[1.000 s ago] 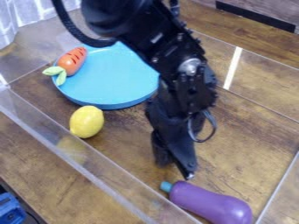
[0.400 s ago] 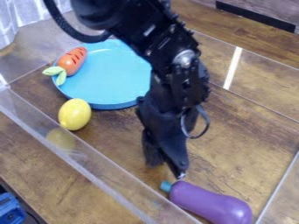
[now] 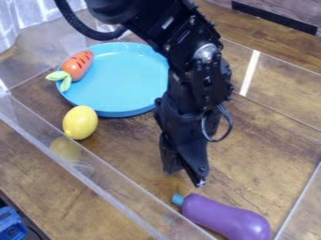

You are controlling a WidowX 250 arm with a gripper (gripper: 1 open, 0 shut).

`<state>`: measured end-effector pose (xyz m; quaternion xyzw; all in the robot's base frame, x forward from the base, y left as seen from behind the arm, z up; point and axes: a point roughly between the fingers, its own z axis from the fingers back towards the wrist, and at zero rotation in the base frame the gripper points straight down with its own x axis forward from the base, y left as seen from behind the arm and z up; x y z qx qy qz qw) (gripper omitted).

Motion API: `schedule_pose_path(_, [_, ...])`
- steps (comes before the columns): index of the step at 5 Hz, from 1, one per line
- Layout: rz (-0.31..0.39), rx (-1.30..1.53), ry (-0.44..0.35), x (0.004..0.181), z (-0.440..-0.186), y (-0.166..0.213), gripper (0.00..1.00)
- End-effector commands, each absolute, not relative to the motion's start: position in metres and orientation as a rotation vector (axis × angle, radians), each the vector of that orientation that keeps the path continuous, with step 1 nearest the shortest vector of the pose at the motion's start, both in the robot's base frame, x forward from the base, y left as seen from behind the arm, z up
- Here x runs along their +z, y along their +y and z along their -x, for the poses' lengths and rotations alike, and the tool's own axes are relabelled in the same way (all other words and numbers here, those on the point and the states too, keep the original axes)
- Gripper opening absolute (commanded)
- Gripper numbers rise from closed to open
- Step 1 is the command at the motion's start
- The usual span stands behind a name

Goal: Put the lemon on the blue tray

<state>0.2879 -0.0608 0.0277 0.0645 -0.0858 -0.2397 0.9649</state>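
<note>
The lemon (image 3: 81, 122), a small bright yellow oval, lies on the wooden table just in front of the blue tray (image 3: 119, 82), near its rim. The tray is a wide round sky-blue plate with nothing in its middle. My gripper (image 3: 187, 170) points down at the table, right of the lemon and about a hand's width from it. Its black fingers are apart with nothing between them. The black arm rises behind it and covers the tray's right edge.
An orange carrot (image 3: 74, 65) with green leaves rests against the tray's left rim. A purple eggplant (image 3: 230, 218) lies at the front right, close below the gripper. Clear plastic walls (image 3: 75, 167) fence the work area on the left and front.
The lemon has shifted a little to the left, closer to the tray's front rim. The gripper has stayed open and at about the same spot.
</note>
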Motion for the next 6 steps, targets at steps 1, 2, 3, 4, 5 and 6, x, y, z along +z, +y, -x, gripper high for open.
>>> schedule_pose_path(1, [-0.124,-0.498,-0.230,0.036,-0.297,-0.072,0.00])
schedule_pose_path(2, [-0.115,-0.556,-0.240,0.043,-0.288,-0.081,0.00])
schedule_pose_path(3, [-0.109,-0.611,-0.247,0.050,-0.280,-0.090,0.00])
schedule_pose_path(4, [-0.103,-0.670,-0.255,0.042,-0.280,-0.095,0.00])
schedule_pose_path(5, [-0.097,-0.725,-0.260,0.035,-0.280,-0.099,0.00])
schedule_pose_path(6, [-0.091,-0.785,-0.262,0.028,-0.280,-0.102,1.00])
